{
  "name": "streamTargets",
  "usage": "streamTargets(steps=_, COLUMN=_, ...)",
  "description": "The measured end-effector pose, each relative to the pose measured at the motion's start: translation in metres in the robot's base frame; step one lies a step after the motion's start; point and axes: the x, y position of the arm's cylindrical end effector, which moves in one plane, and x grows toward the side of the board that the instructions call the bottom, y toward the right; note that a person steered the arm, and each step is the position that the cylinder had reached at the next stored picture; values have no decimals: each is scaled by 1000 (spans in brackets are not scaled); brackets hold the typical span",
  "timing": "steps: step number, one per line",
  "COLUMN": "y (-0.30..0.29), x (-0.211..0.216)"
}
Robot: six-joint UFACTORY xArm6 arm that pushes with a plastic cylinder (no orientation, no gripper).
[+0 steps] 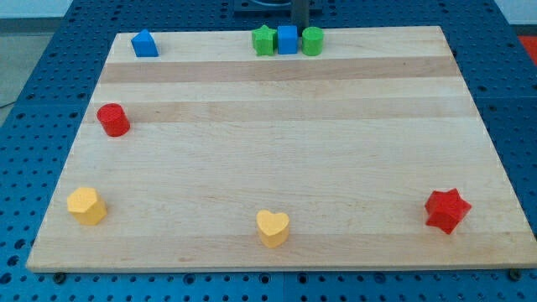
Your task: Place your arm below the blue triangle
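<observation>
Board (277, 151) of pale wood fills the single camera view, resting on a blue perforated bench. The blue triangle (144, 44), my target, sits near the view's top-left corner, close to the board's far edge and well apart from everything else. Along the top edge, near the middle, three blocks stand in a tight row: a green star (264, 40), a blue cube (288, 39) and a green cylinder (312, 40), touching or nearly so. A red cylinder (112, 120) lies at the view's left, below the triangle. Toward the bottom are a yellow hexagon (86, 205) at left, a yellow heart (273, 227) in the middle and a red star (446, 210) at right.

My rod enters at the view's top, just behind the blue cube; my tip (299, 26) seems to end there, though the cube hides its very end. It is a bare rod, touching nothing that I can make out, and has nothing to spread or pinch.

The risk, I judge, is at the start: moving straight down the view would shove the cube out of its row. Approaching the triangle too high would nudge it; too low, I would clip the red cylinder.
</observation>
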Motion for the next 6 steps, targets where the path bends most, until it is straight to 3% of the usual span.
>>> streamTargets(steps=2, y=19, x=-1)
streamTargets(steps=3, y=57, x=0)
streamTargets(steps=4, y=154, x=-1)
streamTargets(steps=5, y=226, x=23)
streamTargets(steps=6, y=207, x=66)
